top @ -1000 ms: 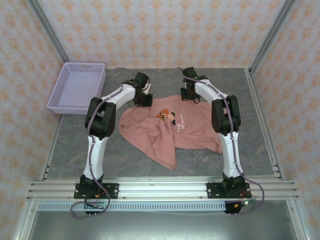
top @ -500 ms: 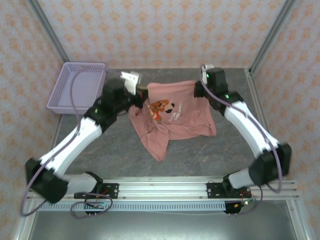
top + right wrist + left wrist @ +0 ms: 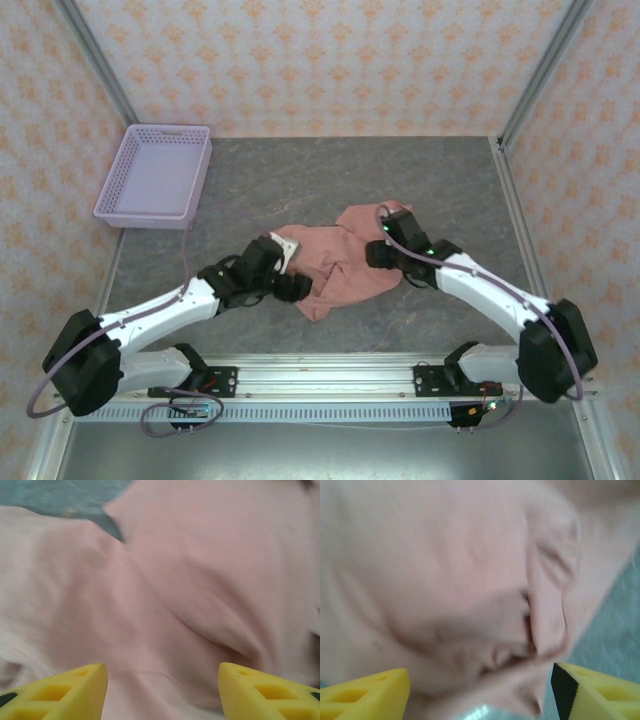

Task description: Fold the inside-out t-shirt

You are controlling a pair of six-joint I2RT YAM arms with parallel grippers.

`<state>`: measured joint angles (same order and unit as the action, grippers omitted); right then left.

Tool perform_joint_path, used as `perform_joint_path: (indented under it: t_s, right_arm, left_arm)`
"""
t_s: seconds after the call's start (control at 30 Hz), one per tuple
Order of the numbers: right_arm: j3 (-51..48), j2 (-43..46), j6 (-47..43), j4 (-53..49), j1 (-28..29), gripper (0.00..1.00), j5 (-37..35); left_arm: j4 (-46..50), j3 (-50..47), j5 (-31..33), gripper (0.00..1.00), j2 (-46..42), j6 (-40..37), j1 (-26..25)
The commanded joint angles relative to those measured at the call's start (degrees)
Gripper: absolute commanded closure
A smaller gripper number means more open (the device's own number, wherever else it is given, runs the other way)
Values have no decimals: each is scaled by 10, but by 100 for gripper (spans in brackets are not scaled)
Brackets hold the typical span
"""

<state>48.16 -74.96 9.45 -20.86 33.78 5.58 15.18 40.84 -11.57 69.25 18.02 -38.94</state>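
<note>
Where the inside-out t-shirt (image 3: 340,265) lies: bunched in one salmon heap near the middle of the table (image 3: 300,180), slightly toward the near edge, with no flat panel laid out.
Long axis of heap: roughly 1 o'clock to 7 o'clock in the overhead view; broad lump at the 1 o'clock end, narrow tail pointing to 7 o'clock.
Left gripper (image 3: 297,289): raised above the heap's 8 o'clock edge, beside the tail; the cloth lies toward 2 o'clock from it. Wrist view: yellow fingers (image 3: 365,692) stand well apart, a ridge of cloth runs just ahead of them, nothing pinched.
Right gripper (image 3: 378,256): raised above the heap's 3 o'clock edge, clear of the cloth; the bulk lies toward 9 o'clock from it. Wrist view: fingers (image 3: 270,687) spread wide, pink fabric below and ahead, no grip.
Nearer arm: about equal; the two grippers flank the heap across its short axis.
Basket (image 3: 201,172): 10 o'clock corner of the table, well apart from the cloth.
Judgement, stage: early; the shirt is crumpled, not yet spread.
Judgement, next move: each arm needs an edge or corner on its own side, drawn apart toward 9 and 3 o'clock.
Risk: pinching several layers in the bunch.
</note>
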Motion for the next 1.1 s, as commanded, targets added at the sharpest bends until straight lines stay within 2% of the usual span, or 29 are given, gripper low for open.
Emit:
perform_joint_path:
  t_s: [0.0, 0.1, 0.17, 0.23, 0.27, 0.33, 0.37, 0.47, 0.57, 0.63, 0.7, 0.73, 0.8, 0.9, 0.97, 1.07]
  right_arm:
    - [32, -58, -22, 49, 32, 37, 26]
    - [33, -98, -20, 88, 51, 36, 101]
    - [33, -125, -9, 97, 62, 36, 112]
    - [26, -151, 3, 127, 64, 36, 120]
    - [29, -160, 4, 136, 64, 39, 118]
    - [49, -171, -4, 122, 63, 59, 101]
    - [56, -166, -9, 114, 62, 65, 96]
    - [53, -138, -30, 89, 57, 80, 95]
    - [48, -104, -64, 34, 44, 86, 73]
    - [52, -78, -62, -8, 30, 83, 17]
    - [72, -56, -48, -71, 27, 68, -74]
    - [74, -43, -53, -80, 33, 62, -79]
    - [46, 7, -61, -46, 63, 49, -41]
    - [-27, 60, -8, 59, 76, 38, 51]
    - [-62, 61, 26, 104, 81, 34, 67]
    - [-76, 30, 41, 144, 87, 29, 49]
  left_arm:
    - [41, 68, 86, 24, 61, 25, 16]
    - [41, 81, 67, 23, 97, 7, 15]
    - [71, 97, 77, 23, 125, -4, 16]
    - [82, 105, 55, 23, 157, -11, 18]
    - [76, 105, 36, 23, 169, -13, 19]
    - [55, 109, 0, 26, 188, -21, 19]
    - [43, 110, -6, 29, 190, -26, 19]
    - [-1, 116, -8, 56, 195, -40, 20]
    - [1, 141, -27, 87, 196, -53, 22]
    - [-7, 139, -78, 99, 168, -39, 27]
    - [-18, 130, -150, 100, 129, 3, 39]
    - [-27, 123, -178, 100, 111, 23, 44]
    - [-39, 111, -208, 100, 80, 66, 53]
    - [-33, 106, -218, 100, 58, 85, 55]
    - [-36, 104, -224, 100, 51, 93, 56]
    - [-43, 100, -236, 100, 43, 96, 56]
